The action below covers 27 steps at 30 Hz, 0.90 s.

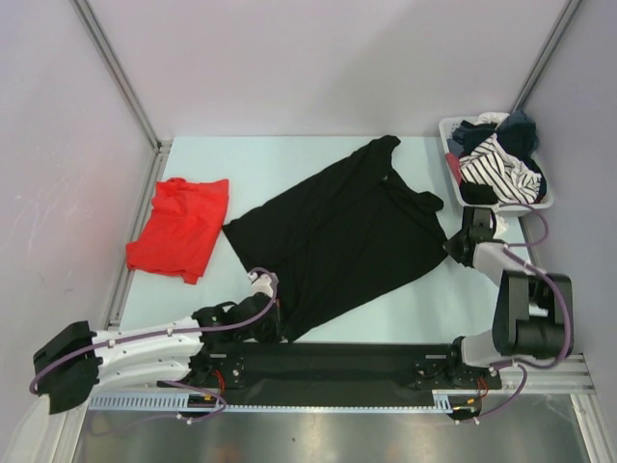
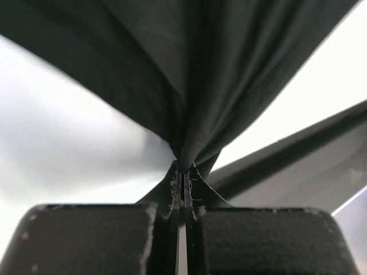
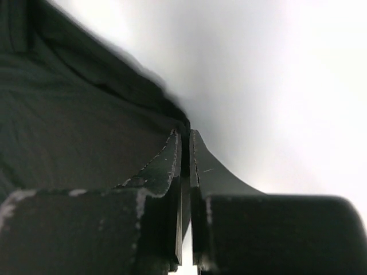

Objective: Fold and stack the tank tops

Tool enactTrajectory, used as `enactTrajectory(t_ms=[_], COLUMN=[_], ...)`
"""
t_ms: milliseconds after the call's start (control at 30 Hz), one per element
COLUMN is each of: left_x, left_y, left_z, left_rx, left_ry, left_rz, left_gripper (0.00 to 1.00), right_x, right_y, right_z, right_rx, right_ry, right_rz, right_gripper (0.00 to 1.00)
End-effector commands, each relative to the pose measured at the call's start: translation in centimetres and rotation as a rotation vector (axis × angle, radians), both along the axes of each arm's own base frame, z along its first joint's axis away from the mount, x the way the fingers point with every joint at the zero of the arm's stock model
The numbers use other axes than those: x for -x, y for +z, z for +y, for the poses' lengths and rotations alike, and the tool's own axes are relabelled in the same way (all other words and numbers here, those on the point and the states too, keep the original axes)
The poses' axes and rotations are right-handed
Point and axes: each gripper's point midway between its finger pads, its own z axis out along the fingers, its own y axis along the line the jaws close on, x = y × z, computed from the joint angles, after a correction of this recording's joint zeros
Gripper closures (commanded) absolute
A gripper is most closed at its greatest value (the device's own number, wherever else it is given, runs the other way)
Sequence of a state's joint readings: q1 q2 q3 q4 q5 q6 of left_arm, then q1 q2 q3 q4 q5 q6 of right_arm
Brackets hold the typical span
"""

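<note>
The black tank top [image 1: 342,236] lies spread out slantwise in the middle of the table. My left gripper [image 1: 273,307] is shut on its near hem corner; in the left wrist view the black cloth [image 2: 189,74] fans up from my left gripper's [image 2: 183,170] closed jaws. My right gripper [image 1: 451,246] is shut on the top's right edge; in the right wrist view the cloth [image 3: 74,132] runs into my right gripper's [image 3: 185,136] closed jaws. The red tank top [image 1: 180,228] lies folded at the left of the table.
A white basket [image 1: 449,159] holding several garments stands at the back right corner. Grey walls with metal posts close in the table at the left, back and right. A black rail [image 1: 337,367] runs along the near edge.
</note>
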<state>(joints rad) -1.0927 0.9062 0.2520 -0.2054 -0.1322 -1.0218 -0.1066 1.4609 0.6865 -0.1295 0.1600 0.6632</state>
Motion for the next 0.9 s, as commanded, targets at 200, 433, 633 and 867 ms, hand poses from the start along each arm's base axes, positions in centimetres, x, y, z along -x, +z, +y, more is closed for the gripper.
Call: enactTrajectory(t_ms=[200, 433, 633, 867], left_x=[-3.1, -2.0, 1.0, 0.2], left_y=[-0.8, -1.0, -0.9, 2.0], left_z=[2.6, 2.5, 1.6, 2.9], left_rx=[0.004, 0.122, 0.158, 0.116], left_ry=[-0.010, 0.014, -0.022, 0.032], left_rz=[0.021, 0.095, 0.144, 0.079], left_gripper=[1.00, 1.00, 1.00, 1.00], right_x=[10.1, 14.2, 13.4, 10.4], right_y=[0.8, 3.7, 6.6, 6.7], right_z=[-0.8, -2.0, -3.2, -2.9], right_rx=[-0.026, 0.016, 0.068, 0.057], right_ry=[-0.265, -0.352, -0.357, -0.285], right_rz=[0.092, -0.011, -0.108, -0.071], right_gripper=[1.00, 1.00, 1.00, 1.00])
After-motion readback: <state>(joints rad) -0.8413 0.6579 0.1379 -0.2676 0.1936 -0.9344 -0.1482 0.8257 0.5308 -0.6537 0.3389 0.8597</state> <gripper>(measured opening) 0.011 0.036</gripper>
